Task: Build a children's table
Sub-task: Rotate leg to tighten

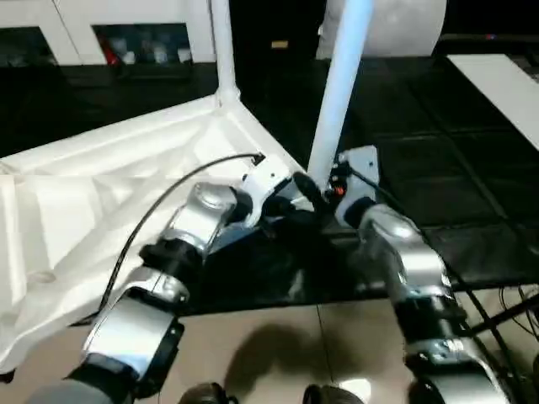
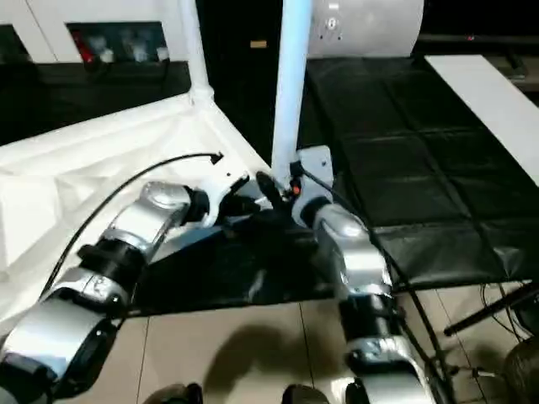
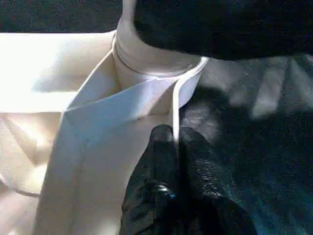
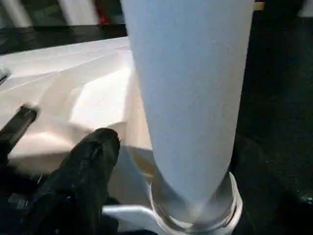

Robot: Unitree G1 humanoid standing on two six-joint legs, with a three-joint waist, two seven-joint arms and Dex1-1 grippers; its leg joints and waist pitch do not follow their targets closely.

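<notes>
The white tabletop (image 1: 101, 194) lies underside up on a black mat, its ribs showing. One white leg (image 1: 222, 50) stands in the far corner socket. A second leg (image 1: 341, 84) stands upright in the near corner socket (image 4: 193, 215). My left gripper (image 3: 171, 142) is shut on the thin rim of the tabletop right beside that socket. My right gripper (image 1: 330, 187) is open around the base of the second leg. One black finger (image 4: 93, 161) stands a little apart from the tube.
The black mat (image 1: 421, 168) covers the work table to the right and behind. White cabinets (image 1: 76, 25) with dark openings line the back. A white board (image 1: 505, 84) lies at the far right. Cables and a stand leg (image 1: 505, 311) cross the tiled floor near my right arm.
</notes>
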